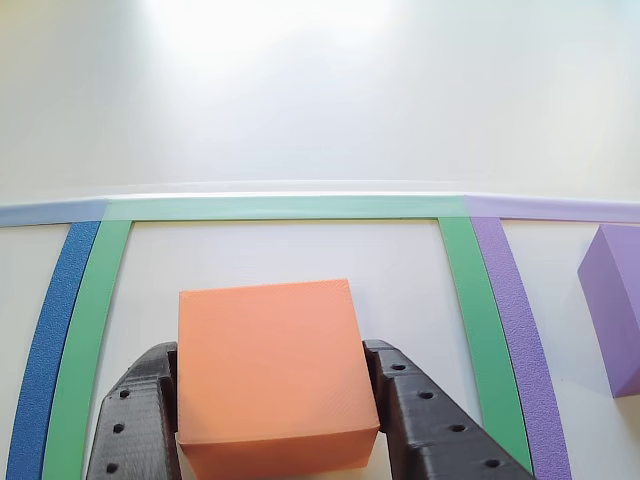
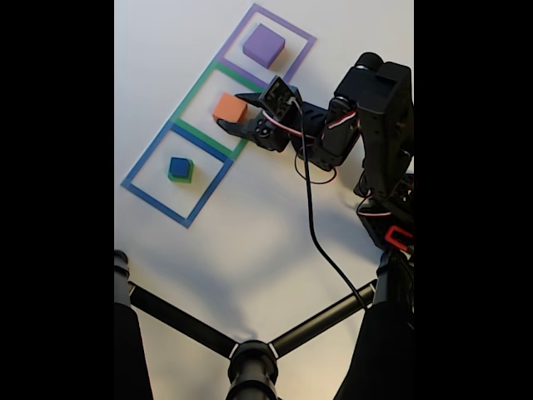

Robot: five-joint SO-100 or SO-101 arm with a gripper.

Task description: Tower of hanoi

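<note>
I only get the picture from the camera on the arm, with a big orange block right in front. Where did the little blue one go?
Observer: In the fixed view, the small blue plastic cube sits on the green plastic block, inside the blue tape square.
Operator: Is the purple one whole? Mine's cut off.
Observer: Yes, the flat purple plastic block lies alone in the purple tape square.
Operator: And my orange one?
Observer: The orange plastic block sits in the green tape square, the middle one, with the tool around it.

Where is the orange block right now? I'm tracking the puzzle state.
In the fixed view, the matte orange plastic square block sits in the green tape square, between the claw's fingers.
</note>
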